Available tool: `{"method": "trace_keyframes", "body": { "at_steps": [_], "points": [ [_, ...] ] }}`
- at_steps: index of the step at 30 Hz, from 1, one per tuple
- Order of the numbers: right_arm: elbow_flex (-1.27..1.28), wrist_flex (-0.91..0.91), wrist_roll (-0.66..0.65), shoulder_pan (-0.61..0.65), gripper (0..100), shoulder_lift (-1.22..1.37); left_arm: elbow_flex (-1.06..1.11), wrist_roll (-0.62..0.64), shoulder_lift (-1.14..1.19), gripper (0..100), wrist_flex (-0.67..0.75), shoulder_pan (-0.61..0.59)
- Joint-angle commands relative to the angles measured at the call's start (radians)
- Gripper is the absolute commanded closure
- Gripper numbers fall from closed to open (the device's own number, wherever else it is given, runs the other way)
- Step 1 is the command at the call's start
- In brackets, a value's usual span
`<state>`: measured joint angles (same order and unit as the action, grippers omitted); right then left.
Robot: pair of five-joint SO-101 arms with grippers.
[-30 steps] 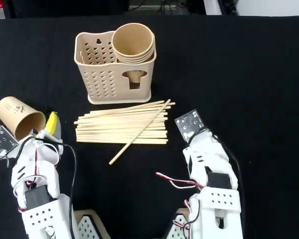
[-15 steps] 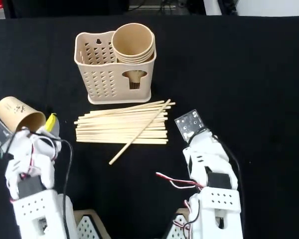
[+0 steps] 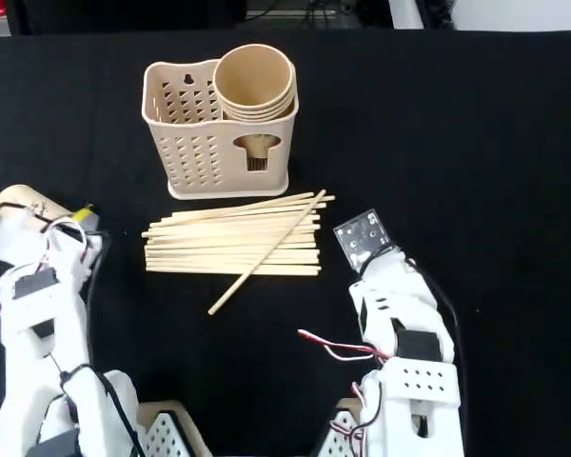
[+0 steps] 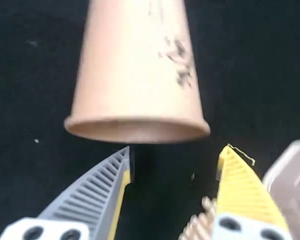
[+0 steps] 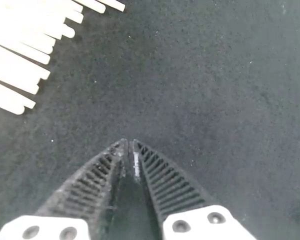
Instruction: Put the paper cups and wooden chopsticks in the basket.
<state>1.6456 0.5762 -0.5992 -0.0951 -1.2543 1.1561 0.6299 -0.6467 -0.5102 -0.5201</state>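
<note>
Two tools are in view, both on the arms' side of the basket [image 3: 219,143]. The left tool [image 4: 178,149] has its fingers spread wide and grips nothing; the fingertips sit just short of the rim of a loose paper cup [image 4: 137,75]. This cup lies on its side on the black desk [image 3: 476,143], mouth towards the tool, well apart from the basket and to its left. The right tool [image 5: 129,144] has its fingers closed together with nothing between them. It hangs over bare desk to the right of the basket, near the ends of the chopsticks [image 3: 233,243]. These lie flat in a bundle just beside the basket, with a single chopstick [image 3: 264,255] slanted across them. A stack of cups [image 3: 255,81] stands upright inside the right part of the basket.
</note>
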Motion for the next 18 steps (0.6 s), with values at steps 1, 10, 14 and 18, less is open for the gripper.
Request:
{"method": "trace_keyframes", "body": {
  "at_steps": [1,10,14,18],
  "points": [
    [-0.012,-0.014,-0.003,0.015,98.6,-0.004,-0.064,0.044,0.009,73,0.075,-0.031],
    [-0.012,-0.014,-0.003,0.015,98.6,-0.004,-0.031,0.038,0.023,73,0.253,0.002],
    [-0.012,-0.014,-0.003,0.015,98.6,-0.004,-0.008,0.038,0.023,73,0.31,0.001],
    [-0.012,-0.014,-0.003,0.015,98.6,-0.005,-0.015,0.037,0.023,76,0.316,-0.007]
  ]
}}
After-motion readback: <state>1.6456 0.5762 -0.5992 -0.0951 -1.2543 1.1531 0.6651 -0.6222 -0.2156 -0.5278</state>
